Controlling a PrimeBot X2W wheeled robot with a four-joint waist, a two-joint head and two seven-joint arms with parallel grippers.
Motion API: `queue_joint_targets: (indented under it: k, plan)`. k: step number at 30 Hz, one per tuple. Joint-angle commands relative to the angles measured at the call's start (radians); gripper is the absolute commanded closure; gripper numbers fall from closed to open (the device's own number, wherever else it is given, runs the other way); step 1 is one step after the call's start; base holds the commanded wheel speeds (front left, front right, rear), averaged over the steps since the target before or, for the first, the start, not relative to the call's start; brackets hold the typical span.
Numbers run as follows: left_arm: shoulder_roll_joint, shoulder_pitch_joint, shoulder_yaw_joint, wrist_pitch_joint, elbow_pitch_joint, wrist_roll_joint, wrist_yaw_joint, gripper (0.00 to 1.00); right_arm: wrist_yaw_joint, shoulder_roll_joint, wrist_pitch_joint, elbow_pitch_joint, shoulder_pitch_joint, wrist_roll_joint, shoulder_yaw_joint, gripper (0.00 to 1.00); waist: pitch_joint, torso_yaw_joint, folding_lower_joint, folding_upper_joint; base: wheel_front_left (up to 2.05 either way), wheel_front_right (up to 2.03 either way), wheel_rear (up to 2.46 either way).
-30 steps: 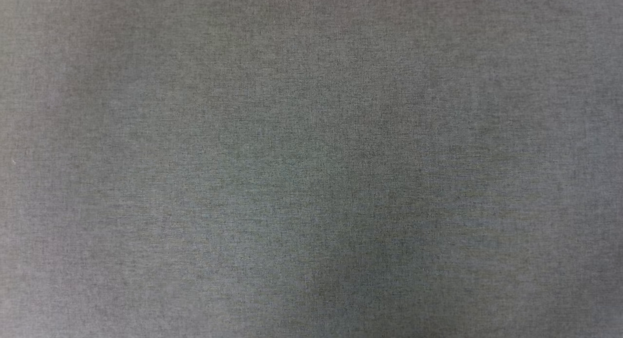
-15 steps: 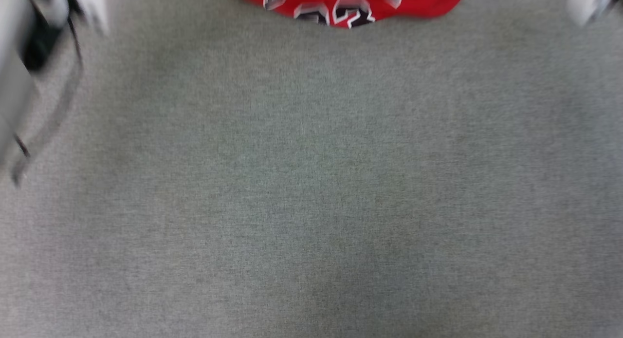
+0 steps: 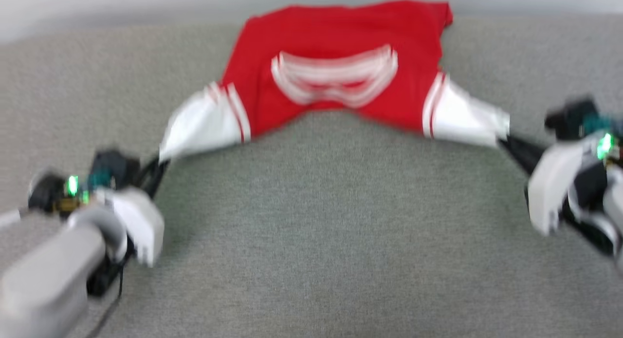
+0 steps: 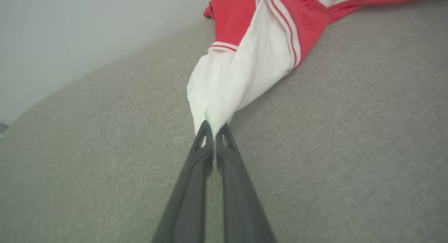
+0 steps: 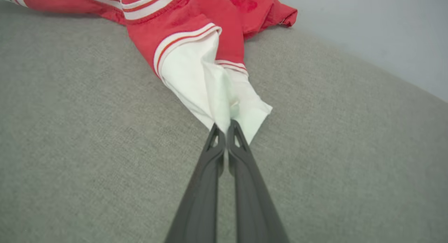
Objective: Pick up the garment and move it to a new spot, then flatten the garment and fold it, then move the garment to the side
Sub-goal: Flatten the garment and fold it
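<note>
While end effectors (image 4: 214, 128) (image 5: 225, 126) pinch sleeves (image 4: 241, 75), garment (image 3: 336, 31) lies spread.

no legible text, garment (image 3: 336, 36) seemingly blurred

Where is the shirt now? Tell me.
In the head view the shirt lies at the far middle of the grey surface, by its back edge, one white sleeve pinched by the left hand, the other by the right hand.

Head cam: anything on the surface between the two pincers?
Nothing: bare grey surface between left pincer and right pincer; the garment arcs beyond it, head view.
</note>
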Motion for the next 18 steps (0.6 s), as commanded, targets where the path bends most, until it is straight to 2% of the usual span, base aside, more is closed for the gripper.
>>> queue_joint_targets:
  k: [1,2,3,7,12,18]
  plan:
    - [0.011,0.041,-0.004,0.001,-0.021,-0.012,0.014,1.00,-0.001,-0.020,0.002,-0.015,0.047,0.013,0.004,1.00,-0.047,-0.001,0.0001,0.0000,0.00,0.00,0.00]
    - [0.023,0.073,-0.010,0.000,-0.043,-0.019,0.028,1.00,-0.001,-0.033,0.002,-0.032,0.083,0.024,0.001,1.00,-0.059,-0.001,0.0001,0.0000,0.00,0.00,0.00]
    - [0.059,0.169,-0.025,-0.002,-0.099,-0.044,0.063,1.00,-0.001,-0.073,0.009,-0.076,0.199,0.048,-0.022,1.00,-0.097,-0.003,0.0001,0.0000,0.00,0.00,0.00]
    - [0.098,0.280,-0.043,0.001,-0.164,-0.080,0.106,1.00,-0.001,-0.118,0.040,-0.138,0.344,0.062,-0.064,1.00,-0.144,-0.007,0.0001,0.0000,0.00,0.00,0.00]
    - [0.147,0.389,-0.063,0.004,-0.232,-0.114,0.154,1.00,-0.001,-0.150,0.100,-0.224,0.527,0.063,-0.132,1.00,-0.197,-0.012,0.0001,0.0000,0.00,0.00,0.00]
    - [0.176,0.497,-0.090,0.010,-0.308,-0.155,0.194,1.00,-0.001,-0.158,0.180,-0.312,0.752,0.053,-0.243,1.00,-0.247,-0.009,0.0001,0.0000,0.00,0.00,0.00]
